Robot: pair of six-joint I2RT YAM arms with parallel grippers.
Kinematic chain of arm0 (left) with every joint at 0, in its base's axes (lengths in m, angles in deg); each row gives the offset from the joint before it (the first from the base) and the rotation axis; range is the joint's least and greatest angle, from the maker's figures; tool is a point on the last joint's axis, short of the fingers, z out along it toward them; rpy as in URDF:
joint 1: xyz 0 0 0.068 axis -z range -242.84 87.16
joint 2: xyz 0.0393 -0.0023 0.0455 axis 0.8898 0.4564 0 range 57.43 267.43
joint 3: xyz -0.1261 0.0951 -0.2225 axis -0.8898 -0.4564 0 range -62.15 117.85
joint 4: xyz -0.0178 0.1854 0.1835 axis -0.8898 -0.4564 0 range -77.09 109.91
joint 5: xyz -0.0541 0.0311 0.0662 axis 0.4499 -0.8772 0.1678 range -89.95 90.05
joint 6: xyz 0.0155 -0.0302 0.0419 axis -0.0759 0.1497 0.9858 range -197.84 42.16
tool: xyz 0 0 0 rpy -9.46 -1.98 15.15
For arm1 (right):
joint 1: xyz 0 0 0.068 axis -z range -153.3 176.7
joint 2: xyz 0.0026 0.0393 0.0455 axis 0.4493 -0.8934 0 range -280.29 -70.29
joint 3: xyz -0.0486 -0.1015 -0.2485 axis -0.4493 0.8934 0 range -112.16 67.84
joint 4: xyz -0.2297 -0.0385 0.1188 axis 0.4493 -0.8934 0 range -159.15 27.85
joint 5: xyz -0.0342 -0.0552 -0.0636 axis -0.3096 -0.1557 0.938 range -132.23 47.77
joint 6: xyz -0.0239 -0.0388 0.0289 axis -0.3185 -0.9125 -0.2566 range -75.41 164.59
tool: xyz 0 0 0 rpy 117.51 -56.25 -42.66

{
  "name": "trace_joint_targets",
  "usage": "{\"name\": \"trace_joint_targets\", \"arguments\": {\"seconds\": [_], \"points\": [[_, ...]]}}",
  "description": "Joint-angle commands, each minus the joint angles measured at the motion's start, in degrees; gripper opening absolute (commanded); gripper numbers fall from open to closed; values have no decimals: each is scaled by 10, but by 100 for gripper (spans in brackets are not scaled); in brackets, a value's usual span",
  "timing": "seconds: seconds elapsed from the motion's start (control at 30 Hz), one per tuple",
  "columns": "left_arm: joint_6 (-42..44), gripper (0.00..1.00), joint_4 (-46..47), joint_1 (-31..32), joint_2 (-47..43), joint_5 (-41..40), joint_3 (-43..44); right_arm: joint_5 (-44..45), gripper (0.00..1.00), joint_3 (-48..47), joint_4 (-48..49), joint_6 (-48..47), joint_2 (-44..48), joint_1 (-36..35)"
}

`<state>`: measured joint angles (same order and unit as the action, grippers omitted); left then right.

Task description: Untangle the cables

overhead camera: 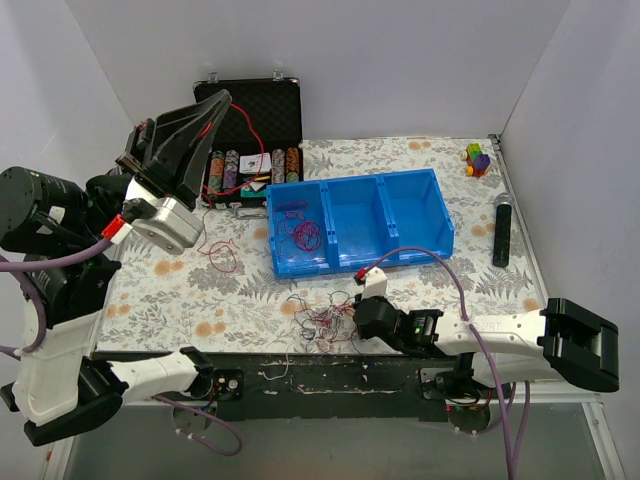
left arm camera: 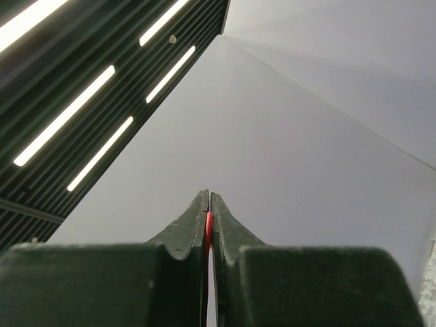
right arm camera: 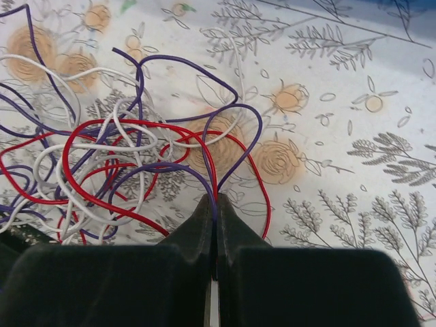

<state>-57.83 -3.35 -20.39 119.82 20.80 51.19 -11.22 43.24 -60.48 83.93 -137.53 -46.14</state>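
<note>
A tangle of thin red, purple and white cables [overhead camera: 320, 318] lies on the floral table near its front edge, and it fills the left of the right wrist view [right arm camera: 116, 170]. My right gripper [overhead camera: 347, 316] sits low at the tangle's right side. Its jaws [right arm camera: 216, 199] are shut on a purple cable [right arm camera: 170, 167], with a red strand running in beside it. My left gripper [overhead camera: 222, 98] is raised high at the back left, pointing up at the wall. It [left arm camera: 209, 195] is shut on a red cable [left arm camera: 208, 223], which hangs down towards the table [overhead camera: 205, 135].
A blue three-compartment bin [overhead camera: 415, 215] stands mid-table, with loose purple and red cables [overhead camera: 303, 232] in its left compartment. An open black case [overhead camera: 262, 108] is behind it. More red cable [overhead camera: 220, 252] lies left of the bin. A black cylinder [overhead camera: 502, 230] and coloured blocks [overhead camera: 478, 158] sit at the right.
</note>
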Motion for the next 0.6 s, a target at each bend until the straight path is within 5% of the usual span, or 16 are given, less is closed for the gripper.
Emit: {"name": "trace_joint_targets", "arguments": {"seconds": [0.0, 0.1, 0.33, 0.57], "points": [[42, 0, 35, -3, 4, -5, 9, 48, 1, -8, -59, 49, 3, -5], [64, 0, 31, -4, 3, 3, 6, 57, 5, -17, -55, 27, 38, -6], [61, 0, 21, -4, -13, 3, -33, 104, 46, -77, -77, -25, 121, -6], [69, 0, -28, -4, -53, 8, -114, 79, 63, -94, -44, -124, 195, -6]]}}
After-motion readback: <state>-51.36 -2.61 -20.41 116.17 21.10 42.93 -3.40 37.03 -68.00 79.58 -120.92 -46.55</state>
